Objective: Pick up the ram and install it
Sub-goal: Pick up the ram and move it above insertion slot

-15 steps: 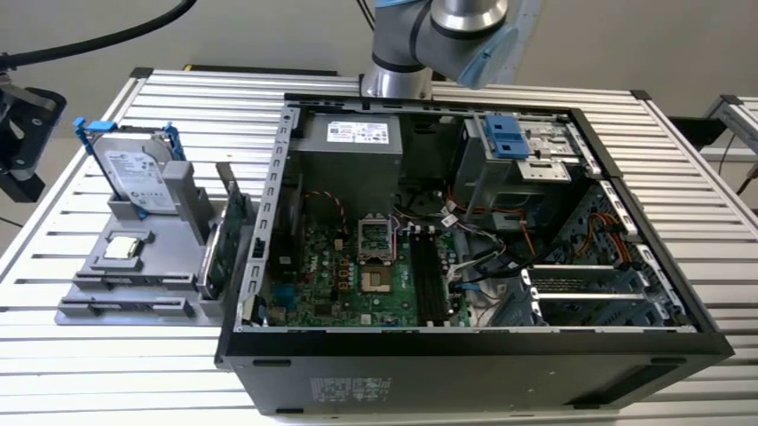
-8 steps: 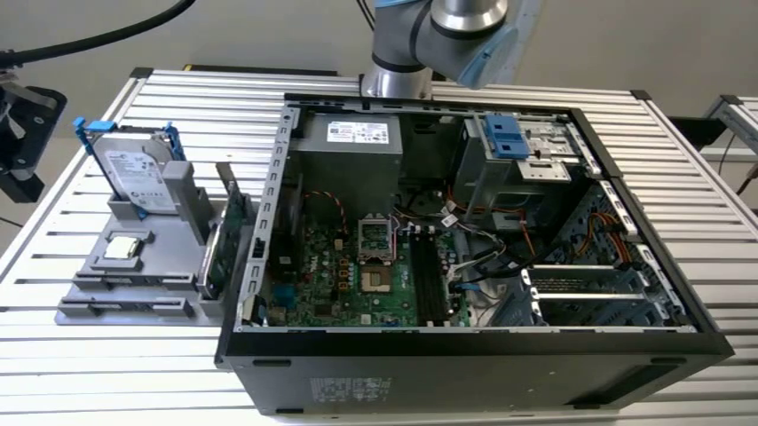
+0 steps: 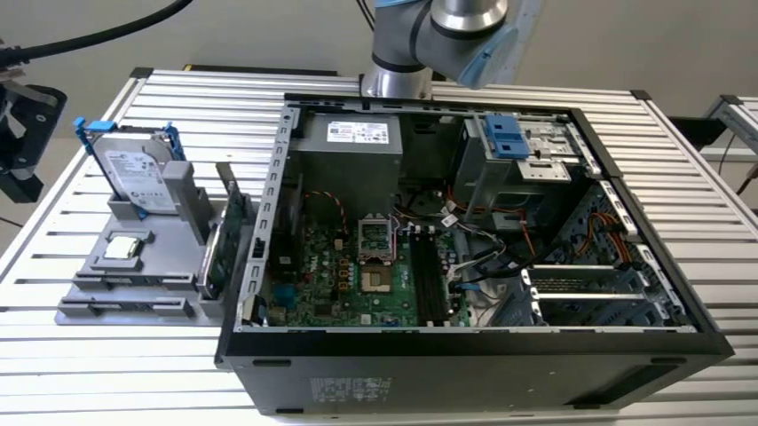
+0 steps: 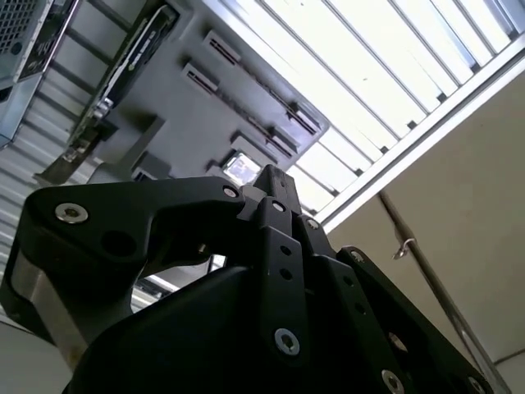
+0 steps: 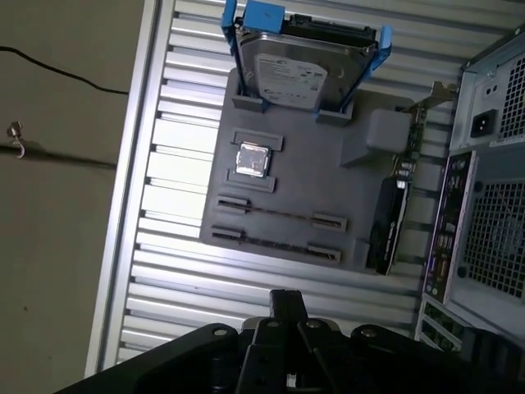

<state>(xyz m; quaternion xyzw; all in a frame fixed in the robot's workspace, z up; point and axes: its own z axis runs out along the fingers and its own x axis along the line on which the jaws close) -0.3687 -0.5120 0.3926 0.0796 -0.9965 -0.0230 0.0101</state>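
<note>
The ram (image 5: 279,216) stands on its long edge in a slot of the grey tray (image 5: 328,176), seen edge-on in the first wrist view as a thin dark line between two end clips. A second strip of the same kind sits in the slot just beside it, nearer the tray's outer edge.

I judge the stick to be light, stiff and thin. It is also fragile: its faces carry chips and its lower edge carries contacts, so neither is a good place to squeeze or scrape. The best hold looks to be across the thin section at the middle of the upper edge, with the pads flat on both faces so it hangs level. With so little surface to grip, a hold off the middle could let it tilt or slip.

On the same tray are a square chip (image 5: 251,160), a drive (image 5: 287,70) upright in a blue frame, and a card (image 5: 392,222) on the side toward the case (image 5: 492,205). The tray rests on the slatted tabletop (image 5: 172,164). Inside the open case, the long board slots (image 3: 429,277) look empty.

The pincer (image 5: 287,297) hangs above the tabletop, off the tray's outer edge and well apart from the ram. Its fingers are drawn together on nothing.
</note>
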